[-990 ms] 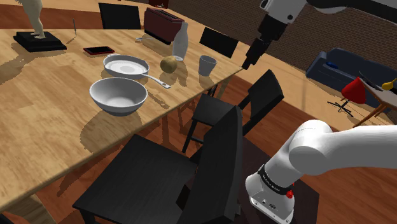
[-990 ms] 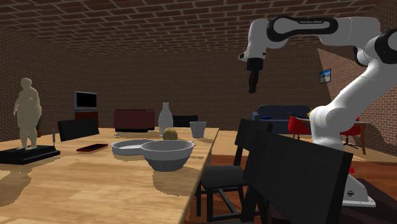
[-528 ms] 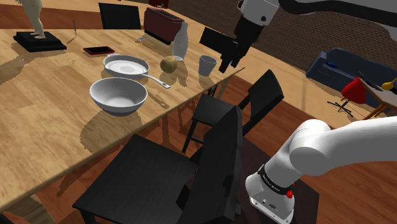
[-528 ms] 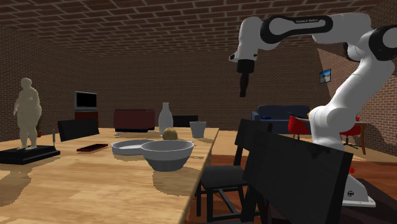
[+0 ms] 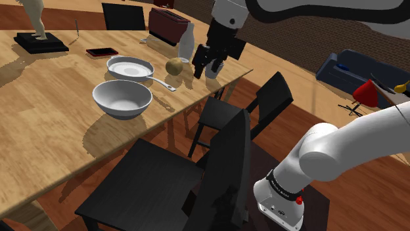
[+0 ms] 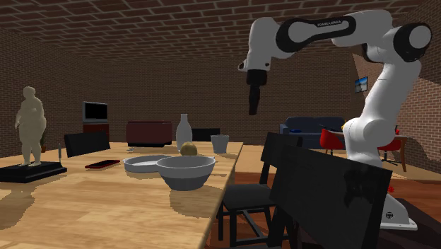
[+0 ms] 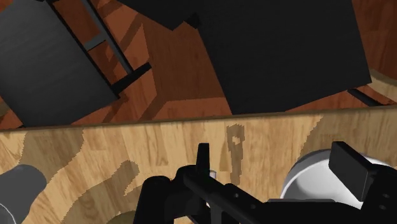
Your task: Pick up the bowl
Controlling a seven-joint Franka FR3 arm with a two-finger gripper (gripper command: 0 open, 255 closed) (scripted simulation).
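The gripper hangs in the air above the far part of a wooden table. It is open, its two black fingers apart, and it holds nothing. In the second exterior view it is seen well above the tabletop, pointing straight down.

The bowl, pale grey and upright, stands on the table close to the edge nearest the chairs. It lies well apart from the gripper, toward the shoulder view's lower left, and nothing touches it. Its hollow is empty.

Just beyond the bowl lies a shallow pale pan, also empty, its handle pointing toward the shoulder view's right. A round yellowish fruit sits on the table between the pan and the gripper. A grey cup stands near the table's edge, partly hidden behind the gripper in the shoulder view; what it contains cannot be told. A pale bottle stands upright behind the fruit.

The wrist view looks down past the table's edge to black chairs and a reddish wood floor.
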